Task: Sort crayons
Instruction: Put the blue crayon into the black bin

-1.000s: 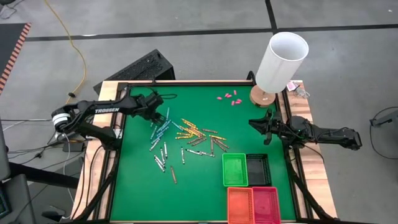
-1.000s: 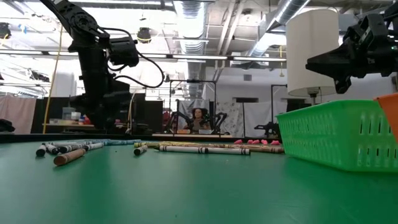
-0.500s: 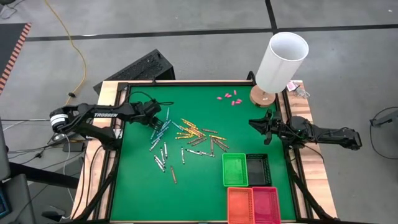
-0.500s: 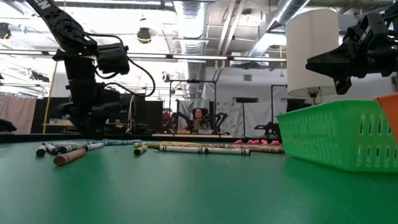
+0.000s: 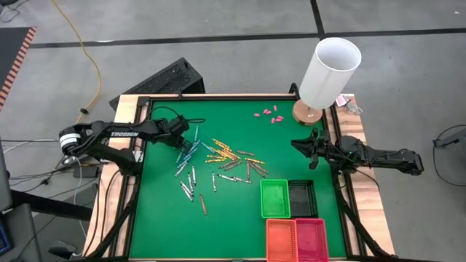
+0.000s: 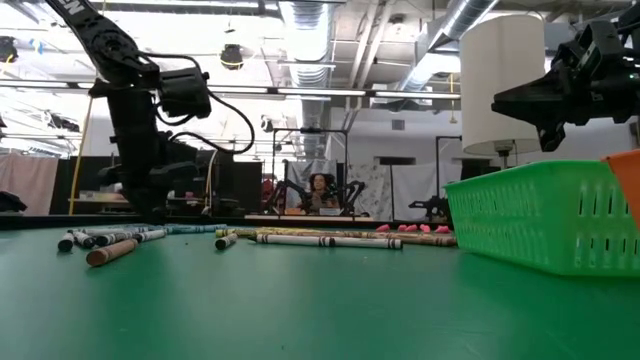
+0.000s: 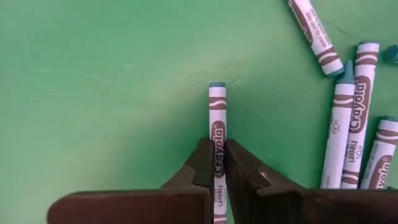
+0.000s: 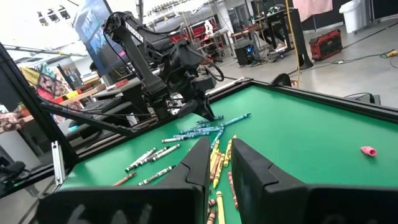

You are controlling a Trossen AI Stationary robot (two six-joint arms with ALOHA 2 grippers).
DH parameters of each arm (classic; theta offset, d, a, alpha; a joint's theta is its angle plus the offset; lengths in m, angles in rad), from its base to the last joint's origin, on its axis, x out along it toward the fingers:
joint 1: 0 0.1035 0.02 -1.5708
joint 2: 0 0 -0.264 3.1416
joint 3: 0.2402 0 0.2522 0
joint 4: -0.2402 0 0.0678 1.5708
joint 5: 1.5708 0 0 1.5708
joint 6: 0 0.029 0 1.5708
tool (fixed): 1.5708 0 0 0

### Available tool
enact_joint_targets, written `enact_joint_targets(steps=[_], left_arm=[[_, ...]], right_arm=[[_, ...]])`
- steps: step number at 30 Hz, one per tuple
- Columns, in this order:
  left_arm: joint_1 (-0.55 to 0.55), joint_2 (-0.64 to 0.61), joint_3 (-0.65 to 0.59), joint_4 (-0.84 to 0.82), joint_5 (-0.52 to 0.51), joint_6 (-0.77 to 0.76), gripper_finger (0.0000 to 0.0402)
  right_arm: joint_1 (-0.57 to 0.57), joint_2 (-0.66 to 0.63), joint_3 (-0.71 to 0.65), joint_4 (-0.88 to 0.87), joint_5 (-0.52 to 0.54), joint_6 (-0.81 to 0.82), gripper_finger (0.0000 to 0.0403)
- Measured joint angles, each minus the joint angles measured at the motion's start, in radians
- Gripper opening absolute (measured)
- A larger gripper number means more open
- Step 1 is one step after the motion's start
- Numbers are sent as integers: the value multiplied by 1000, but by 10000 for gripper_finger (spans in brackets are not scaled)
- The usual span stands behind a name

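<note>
Many crayons lie scattered on the green table: light blue ones, yellow-orange ones, grey-white ones and brownish-red ones. My left gripper is down at the far left end of the light blue group, shut on one light blue crayon. More light blue crayons lie beside it. My right gripper hangs level over the table's right edge, its fingers close together with nothing between them. My left gripper pinches the light blue crayon's paper-wrapped shaft between its two fingers, one on each long side, across the crayon. The fingers slant steeply down from above. The crayon's free end sticks out past the fingertips, and it seems to lie flat on the table.
Small pink pieces lie at the far side. A white lamp stands at the far right corner. Green, black, orange and pink baskets sit at the near right. A raised rim frames the table.
My left gripper has sunk toward the table at the far left end of the light blue crayons and has shut on one of them. The crayons around it lie as before.
</note>
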Motion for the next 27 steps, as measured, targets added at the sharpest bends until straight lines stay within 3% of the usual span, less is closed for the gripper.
enact_joint_targets(steps=[8, 13, 17, 24, 27], left_arm=[[-66, -102, 104, 56, 30, -17, 2], [-180, -138, 114, 322, 99, -28, 1], [-293, -127, 114, 583, 87, -13, 0], [-427, -12, 116, 977, 62, 19, 0], [-458, 76, 154, 1016, 65, 25, 0]], right_arm=[[0, 0, 0, 0, 0, 2, 68], [0, 3, 0, 0, 0, 1, 68], [0, 10, 0, 0, 0, -4, 68], [-2, 42, 0, 1, 3, -4, 68], [-2, 62, 0, 1, 6, -4, 68]])
